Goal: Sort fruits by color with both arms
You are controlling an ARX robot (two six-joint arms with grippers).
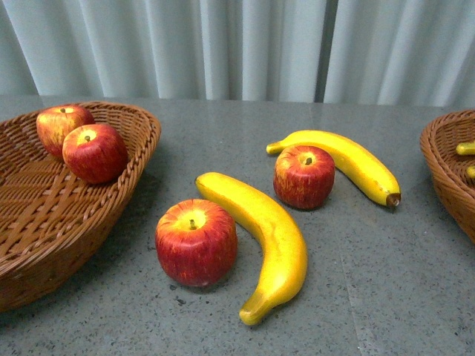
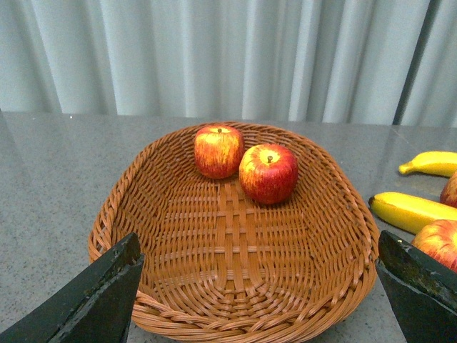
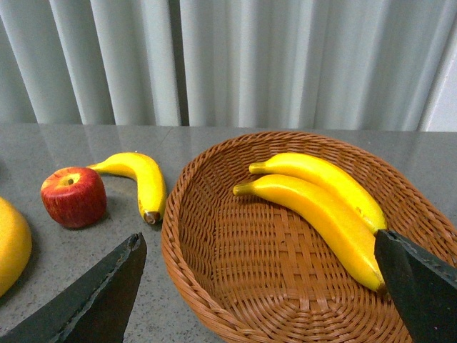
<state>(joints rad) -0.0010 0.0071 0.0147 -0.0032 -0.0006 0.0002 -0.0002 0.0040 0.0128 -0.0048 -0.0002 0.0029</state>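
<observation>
Left gripper (image 2: 258, 241): fingers spread wide, holding nothing, hovering at the near end of the left basket (image 2: 214, 286). Right gripper (image 3: 258, 241): likewise spread and bare, over the near rim of the right basket (image 3: 271, 293).

Loose on the table, nearest first:
- near apple (image 1: 196, 242), upright, stem up, just beside the near banana (image 1: 263, 237); touching or not, cannot tell.
- far apple (image 1: 304, 176), upright, tucked into the curve of the far banana (image 1: 345, 159).

Already sorted: two apples (image 2: 246, 163) at the far end of the left basket, two bananas (image 3: 321, 196) in the right basket.

Handling, judged by look: glossy moulded fakes, so probably light, rigid and slick. Little crush risk; slip is the concern.
- Apples: take from above across the widest belly, stem between the fingers. On the near apple, line the fingers up away from the banana side, since clearance there is tight.
- Bananas: pinch across the thickness at mid-length; off-centre, the curve likely swings in the grip.
</observation>
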